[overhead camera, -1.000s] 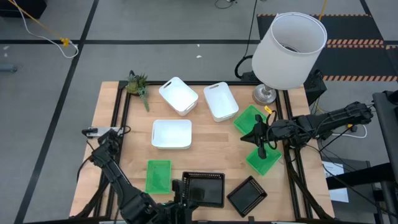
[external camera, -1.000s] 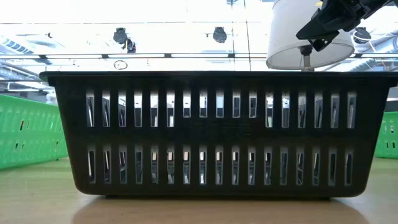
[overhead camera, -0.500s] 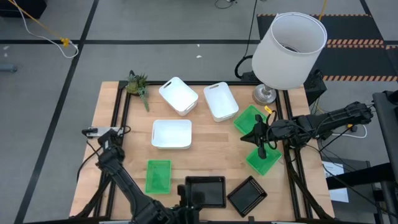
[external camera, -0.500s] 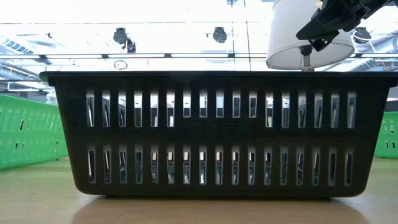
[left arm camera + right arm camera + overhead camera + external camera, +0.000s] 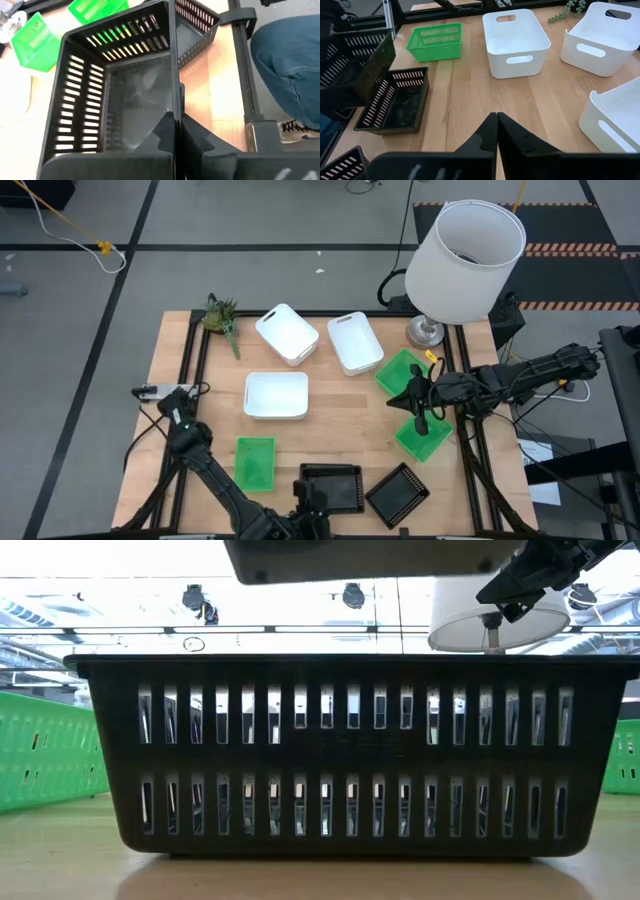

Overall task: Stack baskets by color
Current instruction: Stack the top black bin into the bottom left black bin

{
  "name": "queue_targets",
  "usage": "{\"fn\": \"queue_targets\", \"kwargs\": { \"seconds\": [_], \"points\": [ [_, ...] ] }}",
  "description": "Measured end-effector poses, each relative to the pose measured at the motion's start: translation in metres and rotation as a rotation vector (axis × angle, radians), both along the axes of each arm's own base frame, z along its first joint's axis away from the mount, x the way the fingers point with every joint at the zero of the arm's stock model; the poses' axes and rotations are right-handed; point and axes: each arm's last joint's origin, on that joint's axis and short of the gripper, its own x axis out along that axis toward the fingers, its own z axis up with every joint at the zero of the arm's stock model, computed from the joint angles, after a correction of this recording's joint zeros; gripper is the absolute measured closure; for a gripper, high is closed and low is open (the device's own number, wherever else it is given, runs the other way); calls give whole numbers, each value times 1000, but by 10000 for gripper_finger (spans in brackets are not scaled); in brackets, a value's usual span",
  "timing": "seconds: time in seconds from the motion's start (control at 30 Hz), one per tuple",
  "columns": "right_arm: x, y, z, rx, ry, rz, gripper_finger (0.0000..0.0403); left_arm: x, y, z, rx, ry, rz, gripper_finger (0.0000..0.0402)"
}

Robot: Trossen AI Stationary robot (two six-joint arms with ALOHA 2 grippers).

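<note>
My left gripper (image 5: pixel 175 125) is at the table's near edge (image 5: pixel 312 508), shut on a black basket (image 5: pixel 115 90) that hangs tilted in the air (image 5: pixel 355 60). A second black basket (image 5: pixel 395 100) stands on its bottom on the table, filling the low view (image 5: pixel 340 755). A third (image 5: pixel 398 492) lies to its right. One green basket (image 5: pixel 254 463) sits near left and two (image 5: pixel 400 370) (image 5: pixel 422 435) at the right. Three white baskets (image 5: pixel 287 333) (image 5: pixel 354 342) (image 5: pixel 276 395) stand mid-table. My right gripper (image 5: pixel 496 125) hovers shut and empty over the right green ones. My left gripper pinches one side wall of the black basket at its upper rim (image 5: pixel 172 107), with one finger inside the basket and one outside. The fingers slant downward and point along that wall. The basket is lifted clear of the table and hangs tilted.
A lamp with a big white shade (image 5: pixel 468 248) stands at the far right corner and a plant sprig (image 5: pixel 222 315) lies at the far left. A person's leg in jeans (image 5: pixel 290 65) stands just off the near edge. Bare wood lies between the white and black baskets.
My left gripper has come down with the black basket, staying shut on it. A dark underside has entered the top of the low view above the standing black basket. In the high view the held basket looks smaller than before.
</note>
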Motion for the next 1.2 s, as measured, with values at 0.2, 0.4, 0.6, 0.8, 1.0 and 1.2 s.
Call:
{"fn": "queue_targets", "kwargs": {
  "seconds": [0.2, 0.4, 0.6, 0.8, 1.0, 1.2],
  "points": [
    [0, 0, 0, 0, 0, 0, 401, 2, 2, -14, 31, 44, 23, 380],
    [0, 0, 0, 0, 1, 0, 401, 5, 3, -22, 32, 74, 25, 393],
    [0, 0, 0, -1, 1, 0, 401, 5, 8, -38, 85, 118, 13, 375],
    [0, 0, 0, 0, 1, 1, 401, 8, 15, -65, 110, 157, 32, 372],
    [0, 0, 0, 0, 1, 0, 401, 11, 19, -75, 100, 159, 39, 372],
    [0, 0, 0, -1, 1, 0, 401, 13, 20, -78, 53, 197, 32, 371]
  ]
}}
